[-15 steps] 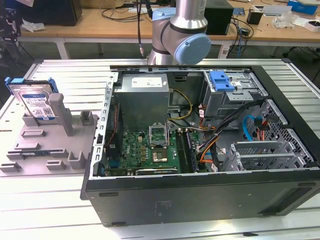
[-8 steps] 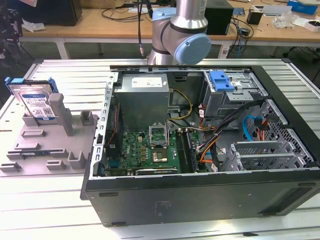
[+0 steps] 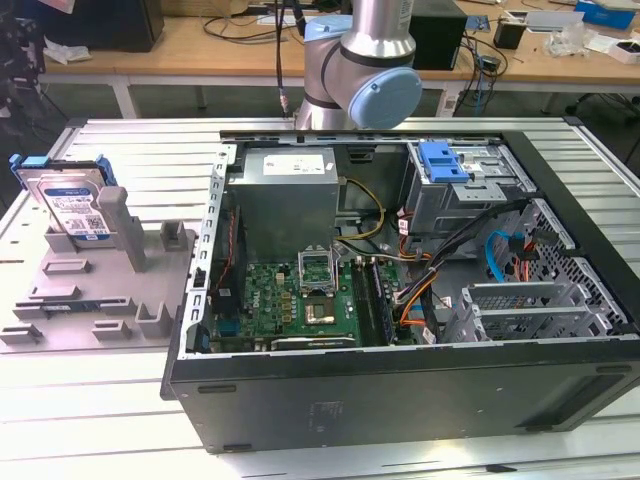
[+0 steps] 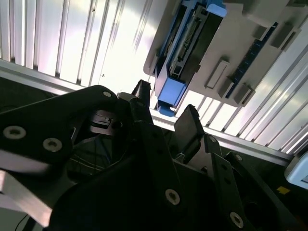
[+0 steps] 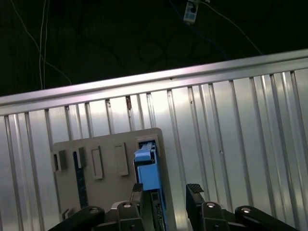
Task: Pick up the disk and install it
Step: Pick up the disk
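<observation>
The disk [image 3: 70, 200] is a silver-grey drive with a white-and-blue label and a blue bracket. It stands on edge in a grey fixture [image 3: 100, 295] on the exterior view's left. In both wrist views I see it edge-on, with its blue bracket end facing the camera: disk [image 5: 148, 175], disk [image 4: 183, 53]. My gripper [image 5: 166, 192] is open and well clear above the disk, with nothing between its black fingers [image 4: 190, 122]. Its gap lies roughly in line with the disk's edge.
An open computer case [image 3: 200, 300] lies right of the fixture, with a motherboard [image 3: 300, 295], a grey power supply [image 3: 290, 190] and a drive cage with a light-blue latch [image 3: 445, 160]. The arm's base joint [image 3: 375, 80] stands behind the case. The slatted metal table [image 5: 231, 134] ends near the fixture.
</observation>
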`<state>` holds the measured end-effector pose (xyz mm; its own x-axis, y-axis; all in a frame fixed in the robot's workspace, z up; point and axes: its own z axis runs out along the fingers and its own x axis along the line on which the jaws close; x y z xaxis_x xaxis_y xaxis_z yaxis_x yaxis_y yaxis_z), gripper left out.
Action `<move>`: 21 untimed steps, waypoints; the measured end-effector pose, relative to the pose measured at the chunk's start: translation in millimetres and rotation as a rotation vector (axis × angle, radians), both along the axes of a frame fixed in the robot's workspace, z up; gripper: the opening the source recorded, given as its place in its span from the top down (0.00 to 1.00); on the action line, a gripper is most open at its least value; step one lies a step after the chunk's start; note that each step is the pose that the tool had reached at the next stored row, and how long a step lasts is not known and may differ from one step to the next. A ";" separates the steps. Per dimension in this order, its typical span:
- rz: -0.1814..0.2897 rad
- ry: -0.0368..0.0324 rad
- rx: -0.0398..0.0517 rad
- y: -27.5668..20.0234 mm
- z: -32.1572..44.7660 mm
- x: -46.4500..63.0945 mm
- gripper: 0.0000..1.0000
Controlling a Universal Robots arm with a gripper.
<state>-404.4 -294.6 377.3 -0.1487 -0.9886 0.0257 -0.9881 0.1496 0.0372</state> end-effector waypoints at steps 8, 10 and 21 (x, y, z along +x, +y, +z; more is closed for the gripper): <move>0.017 -0.0094 -0.0032 0.0 -0.9 -0.1 0.52; 0.022 -0.0096 -0.0043 -0.3 -1.2 -0.3 0.52; 0.079 -0.0097 -0.0096 -1.9 -4.6 -0.7 0.52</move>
